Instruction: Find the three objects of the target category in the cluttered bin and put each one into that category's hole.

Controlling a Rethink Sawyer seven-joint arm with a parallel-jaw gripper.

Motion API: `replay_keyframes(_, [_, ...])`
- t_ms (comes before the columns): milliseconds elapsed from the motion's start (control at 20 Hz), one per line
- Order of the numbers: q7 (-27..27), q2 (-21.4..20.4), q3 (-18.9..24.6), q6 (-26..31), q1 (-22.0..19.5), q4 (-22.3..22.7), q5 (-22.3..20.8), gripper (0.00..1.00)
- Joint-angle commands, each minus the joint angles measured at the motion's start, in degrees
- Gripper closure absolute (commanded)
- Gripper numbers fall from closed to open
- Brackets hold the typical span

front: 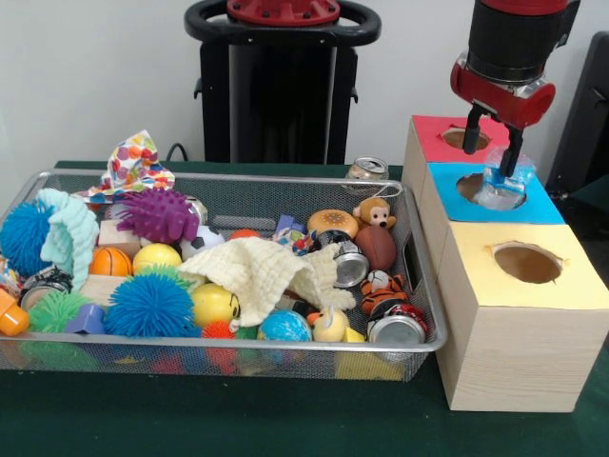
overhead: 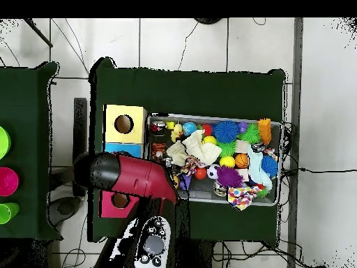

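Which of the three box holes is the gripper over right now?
The middle one, in the blue-topped box. The gripper hangs over it holding a clear crumpled plastic item at its hole. The red-topped box sits behind it, the yellow-topped box in front.

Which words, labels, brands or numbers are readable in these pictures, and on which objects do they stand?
No text can be read in either view.
The cans in the wire bin carry printing, but it is too blurred to read.
The coloured box tops bear no lettering.

Front camera low and close; overhead straight down; both show bin [front: 228, 276]
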Motion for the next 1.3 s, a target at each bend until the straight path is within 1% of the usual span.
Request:
replay_keyframes(50, [5.93,1.05,3.46,-3.58,-1.03,1.92,-0.23,0.0])
replay_keyframes(350, [5.6,1.0,3.65,-3.02,-1.4,1.04,-0.14,0.0])
replay_keyframes(450, [5.45,0.92,4.24,-3.63,-2.04,1.26,0.53,0.0])
replay_keyframes(650, [4.76,0.86,3.23,-3.31,-2.39,0.03,-0.69,0.0])
replay_keyframes(750, [4.32,0.16,1.77,-2.04,-2.37,-1.12,-2.01,0.0])
replay_keyframes(1000, [3.12,-2.98,-1.25,6.43,-2.69,-5.89,-4.73,0.0])
replay_keyframes(1300, [2.79,-5.37,-1.82,12.31,-3.98,-9.47,-5.91,0.0])
